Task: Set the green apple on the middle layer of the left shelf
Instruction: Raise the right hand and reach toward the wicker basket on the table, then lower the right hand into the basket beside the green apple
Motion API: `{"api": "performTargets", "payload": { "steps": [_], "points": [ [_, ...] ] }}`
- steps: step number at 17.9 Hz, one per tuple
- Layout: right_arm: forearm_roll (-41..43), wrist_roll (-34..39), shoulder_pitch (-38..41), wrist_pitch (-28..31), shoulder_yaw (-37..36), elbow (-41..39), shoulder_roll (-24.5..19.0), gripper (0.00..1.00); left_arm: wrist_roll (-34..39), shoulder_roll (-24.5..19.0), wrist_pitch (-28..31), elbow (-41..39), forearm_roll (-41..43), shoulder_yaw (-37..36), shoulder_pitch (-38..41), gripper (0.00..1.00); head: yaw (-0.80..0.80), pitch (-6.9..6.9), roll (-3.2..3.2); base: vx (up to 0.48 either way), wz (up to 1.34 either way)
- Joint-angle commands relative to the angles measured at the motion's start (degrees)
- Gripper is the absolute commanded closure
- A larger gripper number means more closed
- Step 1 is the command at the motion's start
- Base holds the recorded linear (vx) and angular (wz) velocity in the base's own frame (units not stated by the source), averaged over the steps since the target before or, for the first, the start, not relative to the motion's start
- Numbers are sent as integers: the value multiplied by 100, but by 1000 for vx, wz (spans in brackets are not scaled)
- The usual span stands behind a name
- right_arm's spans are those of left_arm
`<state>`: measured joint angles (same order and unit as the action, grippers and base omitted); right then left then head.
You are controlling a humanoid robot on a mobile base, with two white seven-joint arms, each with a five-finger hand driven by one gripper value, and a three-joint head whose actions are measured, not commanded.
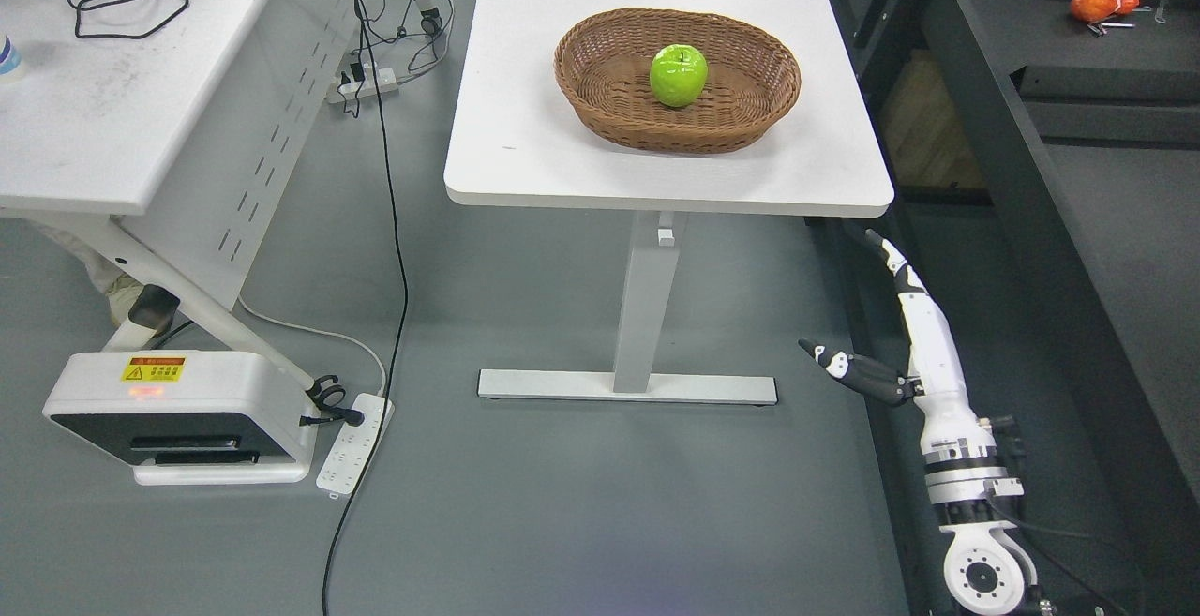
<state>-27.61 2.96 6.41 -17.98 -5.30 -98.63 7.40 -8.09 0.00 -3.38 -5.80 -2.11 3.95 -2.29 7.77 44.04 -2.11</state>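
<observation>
A green apple (678, 74) lies in the middle of a brown wicker basket (600, 82) on a white table (525, 147). My right hand (848, 302) hangs low at the lower right, below the table's front right corner and well short of the apple. Its fingers are stretched out straight with the thumb spread to the left, and it holds nothing. My left arm does not show.
A second white desk (103, 119) with cables stands at the left, with a white device (178, 414) and a power strip (352, 447) on the floor below it. A dark shelf unit (1059, 128) runs along the right, with an orange object (1097, 5) on it.
</observation>
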Motion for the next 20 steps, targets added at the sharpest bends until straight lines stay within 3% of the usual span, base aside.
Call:
{"api": "performTargets", "payload": {
  "steps": [1,5,12,16,20],
  "points": [
    [721,-41,-184,-601,-674,-7,113,0,1,-100,4,0,0,0,0,0,0,0,0,183,42],
    [-786,-164,-500,496,-490,-7,34,1,1,-100,13,0,0,0,0,0,0,0,0,193,48],
    [-807,-375,-509,357,-358,-16,-458,1,1,-100,13,0,0,0,0,0,0,0,0,197,93],
    [-895,-279,-702,348,580,2,-599,1,1,-100,4,0,0,0,0,0,0,0,0,183,56],
    [-1325,151,-939,374,960,203,-640,1,1,-100,5,0,0,0,0,0,0,0,0,160,38]
  ]
}}
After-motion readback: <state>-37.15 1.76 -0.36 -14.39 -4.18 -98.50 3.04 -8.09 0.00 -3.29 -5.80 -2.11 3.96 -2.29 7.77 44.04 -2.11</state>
